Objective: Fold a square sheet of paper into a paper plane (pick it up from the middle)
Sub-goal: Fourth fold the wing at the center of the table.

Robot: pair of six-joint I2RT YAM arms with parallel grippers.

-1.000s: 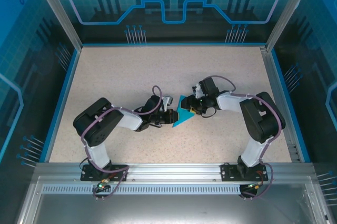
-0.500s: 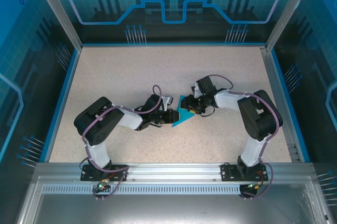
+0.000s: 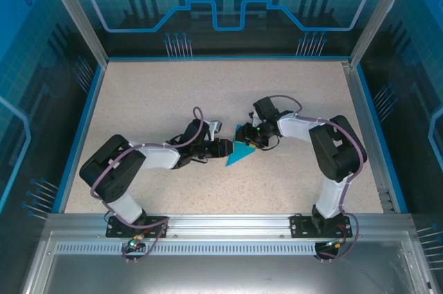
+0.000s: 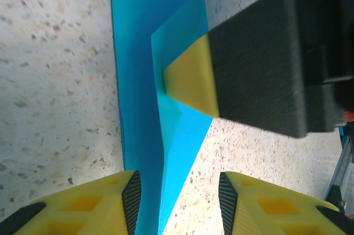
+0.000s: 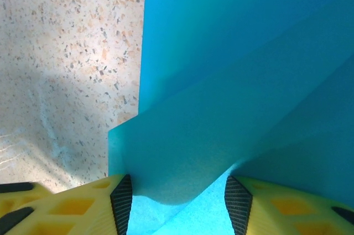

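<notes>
so the paper plane (image 3: 239, 153), cyan and only partly folded, sits mid-worktop (image 3: 159, 100) between the two hands, sharp tip pointing near-left. left hand (image 3: 224, 147) is at its left side, fingers apart, with a raised fold standing loose in the gap. right hand (image 3: 249, 135) comes in from the far right, also apart, one yellow fingertip (image 4: 191, 83) touching a flap. worktop is speckled beige with a blue rim (image 3: 83, 128), blue-printed see-through walls (image 3: 228, 3) around it, metal rail (image 3: 228, 225) along the near edge
</notes>
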